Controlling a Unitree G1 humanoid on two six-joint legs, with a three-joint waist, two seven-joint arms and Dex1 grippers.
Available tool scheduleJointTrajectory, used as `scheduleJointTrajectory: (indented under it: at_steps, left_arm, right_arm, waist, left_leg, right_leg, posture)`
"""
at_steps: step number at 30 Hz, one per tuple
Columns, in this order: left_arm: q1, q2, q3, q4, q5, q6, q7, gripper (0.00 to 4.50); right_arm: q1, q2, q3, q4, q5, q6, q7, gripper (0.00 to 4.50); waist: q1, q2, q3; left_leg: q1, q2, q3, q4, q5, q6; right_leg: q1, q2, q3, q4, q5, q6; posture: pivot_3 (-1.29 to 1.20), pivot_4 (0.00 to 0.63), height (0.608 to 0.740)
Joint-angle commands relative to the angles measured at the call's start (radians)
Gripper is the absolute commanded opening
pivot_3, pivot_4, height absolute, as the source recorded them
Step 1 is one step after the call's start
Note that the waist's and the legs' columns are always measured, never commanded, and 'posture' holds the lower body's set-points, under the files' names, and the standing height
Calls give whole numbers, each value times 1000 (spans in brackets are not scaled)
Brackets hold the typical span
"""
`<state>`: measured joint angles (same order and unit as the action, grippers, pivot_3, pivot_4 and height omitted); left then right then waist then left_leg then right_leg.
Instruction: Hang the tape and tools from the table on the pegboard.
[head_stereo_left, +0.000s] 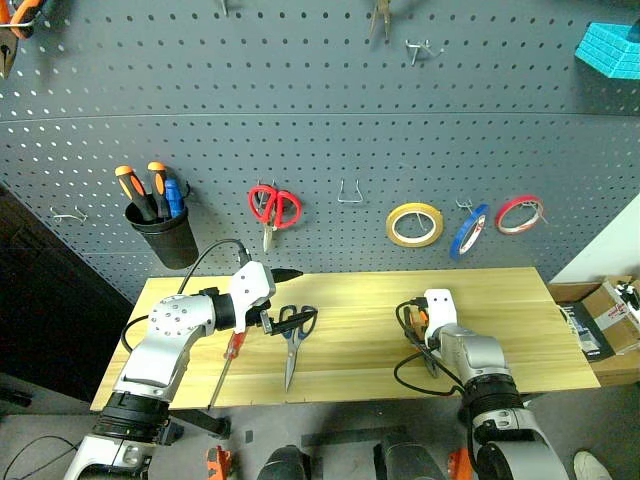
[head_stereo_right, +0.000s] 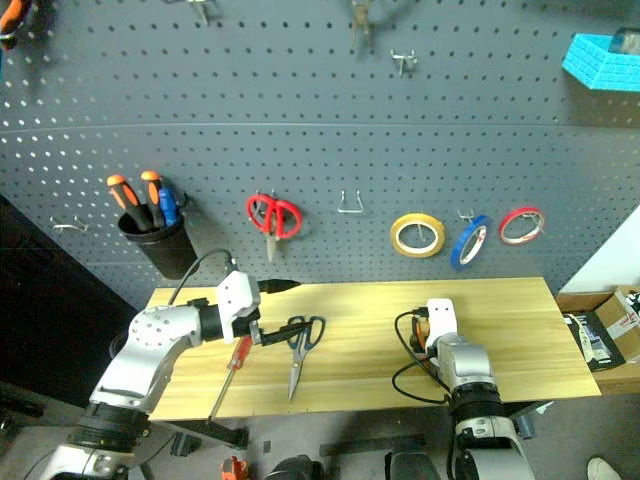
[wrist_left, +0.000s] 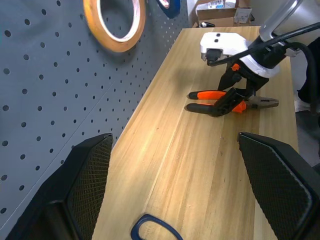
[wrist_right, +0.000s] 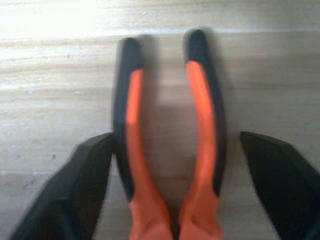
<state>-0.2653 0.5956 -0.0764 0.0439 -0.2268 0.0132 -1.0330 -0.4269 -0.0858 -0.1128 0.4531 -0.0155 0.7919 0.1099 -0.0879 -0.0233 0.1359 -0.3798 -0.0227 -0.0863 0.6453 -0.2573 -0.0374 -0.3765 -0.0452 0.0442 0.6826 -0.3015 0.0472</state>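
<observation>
- Pliers (wrist_right: 170, 150): lying on the table (head_stereo_left: 500, 320); from the head views largely hidden behind the right gripper (wrist_left: 231, 97), their handles blurred in the wrist view.
- Right gripper: fingers spread to either side of the pliers' handles, not clamped.
- Left gripper (wrist_left: 175, 185): fingers wide apart, holding nothing, above the dark-handled scissors (head_stereo_left: 293, 335); one blue loop is cut off in its wrist view.
- Red-handled screwdriver (head_stereo_left: 230, 355): on the table, partly under the left arm.
- Yellow tape (head_stereo_left: 414, 224): hanging on the pegboard (head_stereo_left: 320, 110), beside the blue tape ring (head_stereo_left: 468, 231).
- Tabletop: light wood, set against the blue-grey perforated wall.
</observation>
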Motion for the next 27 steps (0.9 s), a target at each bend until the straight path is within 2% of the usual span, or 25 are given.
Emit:
scheduleJointTrajectory:
  at_steps: [1,7,12,16,21,24,27]
  left_arm:
    - [6,3,26,-35,-18,-1,13,4220]
    - [30,-24,88,-63,-89,56,70,4220]
    - [117,-24,197,-156,-205,144,110,4220]
    - [157,-37,277,-187,-281,235,179,4220]
    - [179,-20,290,-198,-276,237,178,4220]
    - [157,-22,275,-203,-258,227,182,4220]
    - [130,-36,253,-220,-255,236,194,4220]
  right_arm:
    - [-5,-15,33,-5,4,-15,23,3010]
    - [26,-13,83,-155,-12,-54,6,3007]
    - [107,70,179,-665,23,23,-1,3007]
    - [85,150,267,-897,29,-11,-14,3007]
    - [-35,166,300,-920,7,-95,-15,3007]
    - [-253,156,290,-772,-25,-253,-22,3007]
    - [-382,146,261,-596,-34,-386,-39,3007]
  waist:
    - [0,1,-3]
    - [-2,3,-4]
    - [-5,4,-4]
    - [-1,4,-4]
    - [13,3,-5]
    - [15,3,-4]
    - [14,3,-4]
  left_leg:
    - [0,0,0,0,0,0]
    - [0,0,0,0,0,0]
    - [-4,1,0,0,0,0]
    - [-5,1,-1,0,0,0]
    - [-3,0,-1,1,0,0]
    - [-1,0,-2,1,0,0]
    - [-2,0,-1,0,2,-2]
  right_leg:
    - [0,0,0,0,0,0]
    - [-1,0,0,0,0,0]
    - [-6,0,2,1,0,0]
    - [-8,0,2,4,0,0]
    - [-6,0,0,4,0,0]
    - [-7,0,-1,2,1,0]
    - [-6,0,0,5,2,0]
  posture:
    - [-57,86,740]
    - [-60,85,740]
    - [-53,95,740]
    - [-46,101,740]
    - [-39,103,740]
    - [-35,103,740]
    - [-29,103,740]
